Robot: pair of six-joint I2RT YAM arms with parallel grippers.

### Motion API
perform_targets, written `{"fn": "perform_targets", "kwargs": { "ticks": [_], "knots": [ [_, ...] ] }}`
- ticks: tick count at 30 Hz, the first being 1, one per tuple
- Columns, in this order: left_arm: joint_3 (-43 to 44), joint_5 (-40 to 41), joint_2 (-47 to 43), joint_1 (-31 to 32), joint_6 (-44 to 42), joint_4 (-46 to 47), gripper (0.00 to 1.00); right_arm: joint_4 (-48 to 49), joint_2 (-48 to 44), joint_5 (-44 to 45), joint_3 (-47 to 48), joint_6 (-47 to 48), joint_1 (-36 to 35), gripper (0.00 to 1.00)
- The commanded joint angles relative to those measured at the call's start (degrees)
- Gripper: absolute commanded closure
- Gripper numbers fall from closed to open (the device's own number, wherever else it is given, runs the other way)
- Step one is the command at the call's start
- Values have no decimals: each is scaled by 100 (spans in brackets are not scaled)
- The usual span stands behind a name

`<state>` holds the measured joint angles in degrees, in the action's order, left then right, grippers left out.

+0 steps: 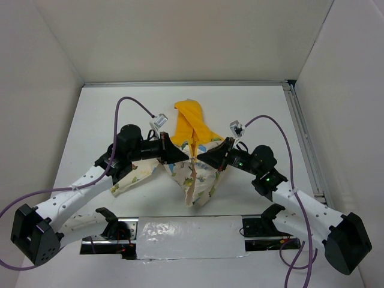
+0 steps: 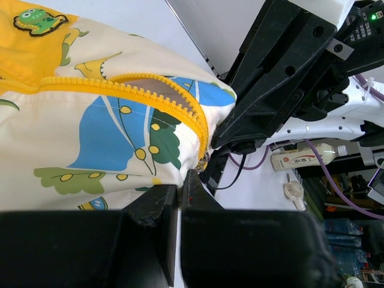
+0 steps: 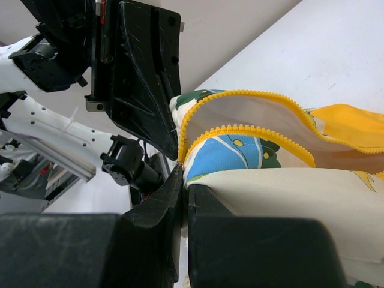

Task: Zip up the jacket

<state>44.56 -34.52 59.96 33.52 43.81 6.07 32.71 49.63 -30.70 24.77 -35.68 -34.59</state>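
Observation:
The jacket [image 1: 195, 174], cream with cartoon prints and a yellow hood [image 1: 191, 123], lies bunched at the table's middle. Its yellow zipper [image 2: 150, 96] stands open, the two sides apart. My left gripper [image 1: 185, 157] is shut on the jacket's edge from the left; in the left wrist view [image 2: 179, 189] cream fabric is pinched between the jaws. My right gripper [image 1: 201, 158] is shut on the jacket's edge from the right, at the end of the zipper [image 3: 240, 129]; it also shows in the right wrist view [image 3: 185, 180]. The two grippers nearly touch tip to tip.
White walls enclose the table on three sides. A metal rail [image 1: 303, 138] runs along the right edge. A taped white strip [image 1: 189, 235] lies at the near edge between the arm bases. Purple cables [image 1: 129, 102] loop above both arms.

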Motion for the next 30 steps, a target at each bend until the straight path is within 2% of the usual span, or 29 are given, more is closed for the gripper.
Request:
{"fn": "perform_targets", "kwargs": {
  "ticks": [1,30],
  "knots": [
    [1,-19,-169,-21,40,413,100,280,-137,-94,168,61,22,100],
    [106,-230,-82,-21,-84,325,100,218,-129,-130,89,9,22,100]
  ]
}}
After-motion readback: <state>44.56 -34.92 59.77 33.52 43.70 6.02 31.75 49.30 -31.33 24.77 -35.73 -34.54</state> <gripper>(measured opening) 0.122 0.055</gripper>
